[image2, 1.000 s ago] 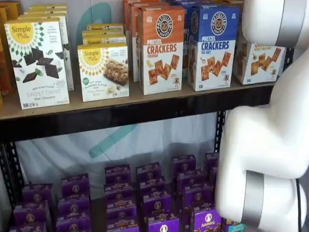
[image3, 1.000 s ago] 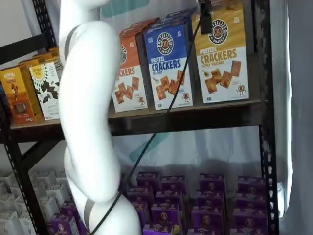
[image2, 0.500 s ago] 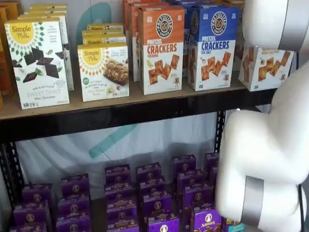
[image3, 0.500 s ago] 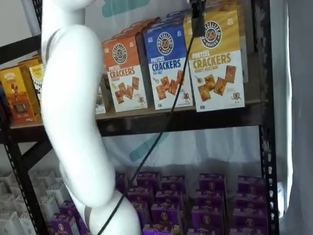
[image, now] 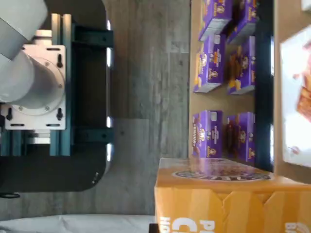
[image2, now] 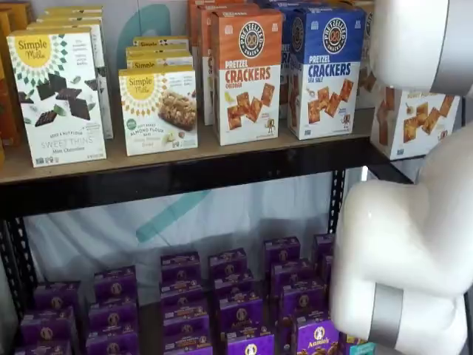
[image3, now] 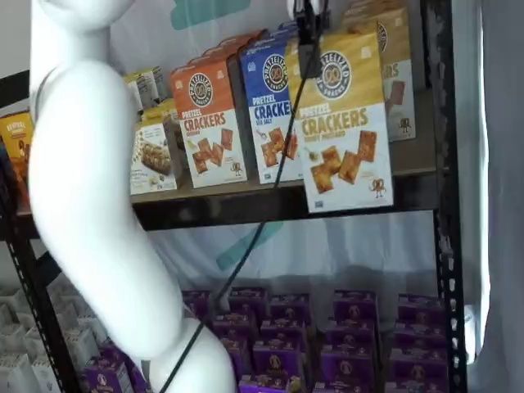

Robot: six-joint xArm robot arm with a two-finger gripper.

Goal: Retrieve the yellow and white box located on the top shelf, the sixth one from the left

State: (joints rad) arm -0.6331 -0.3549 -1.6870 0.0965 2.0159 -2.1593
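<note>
Tool is clamped on the top of the yellow and white box, black fingers pressed against its upper front face with a cable beside them. Box hangs upright in front of the top shelf, its lower edge overlapping the shelf's dark front edge, clear of the board. Blue sea salt box and orange cheddar box stand on the shelf beside it. Purple boxes fill the lower level.

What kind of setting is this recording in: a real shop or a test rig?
Most likely a mock store shelf in a lab. Boxed snacks face forward on the top shelf of a black metal rack, rows of small purple boxes sit below, and a plain sheet hangs behind.
</note>
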